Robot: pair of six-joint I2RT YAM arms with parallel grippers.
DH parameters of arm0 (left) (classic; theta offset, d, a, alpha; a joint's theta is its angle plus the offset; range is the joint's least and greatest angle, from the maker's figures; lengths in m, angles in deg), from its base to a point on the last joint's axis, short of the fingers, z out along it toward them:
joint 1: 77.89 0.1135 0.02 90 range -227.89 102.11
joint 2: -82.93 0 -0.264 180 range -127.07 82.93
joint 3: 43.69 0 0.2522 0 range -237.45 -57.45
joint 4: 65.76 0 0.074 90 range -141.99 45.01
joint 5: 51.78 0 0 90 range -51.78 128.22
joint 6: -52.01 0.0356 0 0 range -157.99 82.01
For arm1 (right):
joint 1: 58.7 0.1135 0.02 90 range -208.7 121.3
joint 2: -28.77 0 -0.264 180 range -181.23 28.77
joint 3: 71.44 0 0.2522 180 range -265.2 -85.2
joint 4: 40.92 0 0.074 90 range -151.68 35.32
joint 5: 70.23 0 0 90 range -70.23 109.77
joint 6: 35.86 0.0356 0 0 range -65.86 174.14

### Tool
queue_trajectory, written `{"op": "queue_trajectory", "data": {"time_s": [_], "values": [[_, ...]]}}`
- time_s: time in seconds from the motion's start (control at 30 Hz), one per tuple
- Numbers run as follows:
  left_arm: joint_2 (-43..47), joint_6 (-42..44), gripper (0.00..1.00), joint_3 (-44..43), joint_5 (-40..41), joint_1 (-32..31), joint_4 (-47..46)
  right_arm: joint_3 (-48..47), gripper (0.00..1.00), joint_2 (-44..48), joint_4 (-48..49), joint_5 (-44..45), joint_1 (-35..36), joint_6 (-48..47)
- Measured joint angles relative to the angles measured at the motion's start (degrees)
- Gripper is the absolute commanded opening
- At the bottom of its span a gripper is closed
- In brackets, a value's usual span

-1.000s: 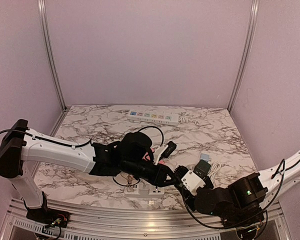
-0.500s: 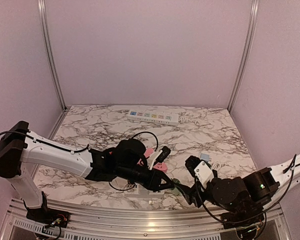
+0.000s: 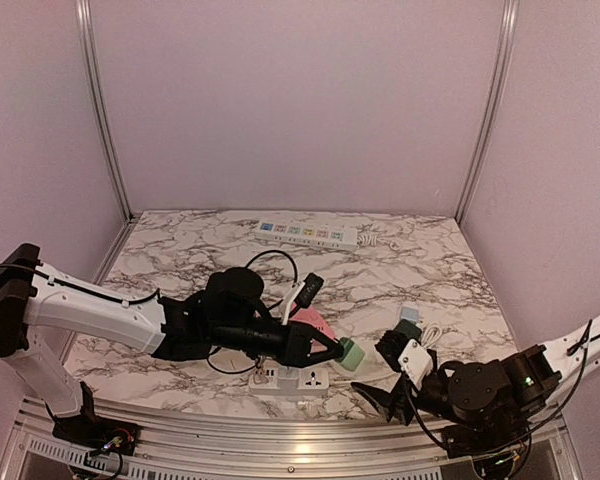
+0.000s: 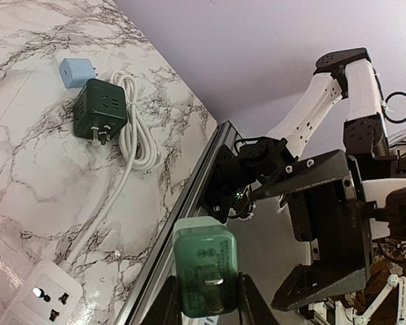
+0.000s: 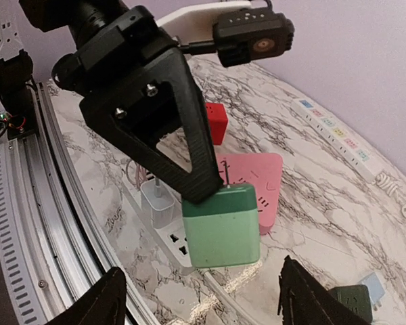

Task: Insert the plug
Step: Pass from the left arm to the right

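My left gripper (image 4: 204,306) is closed on the light green cube-shaped plug (image 4: 204,274), one black finger on each side of it, and it holds the plug in the air above the near edge of the marble table (image 3: 180,260). In the left wrist view, the face of the plug with the print, and what looks like small metal pins, is turned toward the camera; I cannot tell the pins clearly.

My right gripper (image 5: 210,298) is spread wide with nothing between its fingers. It is in the air above the near edge, apart from the plug and looking at it from the side.

The white power strip (image 3: 292,379) lies flat just below the plug and to its left in the top view, with its long axis along the near edge. A small white charger (image 5: 155,206) is already in one socket. The free sockets are between this charger and the plug, so I judge that the left arm is the nearer one and must carry the plug back toward itself and down.

If the pins really face the wrist, I think the plug needs to be turned first, so that they point down at the strip.

A flat pink socket block (image 3: 312,325) lies just behind the strip, and a dark green cube adapter (image 3: 408,331) is well apart to the right.
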Motion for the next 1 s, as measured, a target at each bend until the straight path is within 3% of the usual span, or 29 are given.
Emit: {"op": "queue_trajectory", "data": {"time_s": [0.3, 0.57, 0.77, 1.0], "values": [[1.2, -4.3, 0.0, 4.1, -2.6, 2.5, -5.7, -2.4, 0.72, -14.6, 2.6, 8.7, 6.3, -8.8], [1.3, -8.7, 0.0, 7.3, -6.3, 4.4, -11.6, -11.5, 0.79, -27.6, -1.9, 22.6, 7.8, -10.6], [1.3, -12.5, 0.0, 10.0, -8.8, 5.2, -16.9, -12.1, 0.79, -28.7, -2.3, 27.1, 7.8, -15.1], [1.2, -16.8, 0.0, 11.0, -11.9, 5.6, -21.8, -8.2, 0.78, -25.0, 4.2, 27.3, 7.8, -26.1]]}}
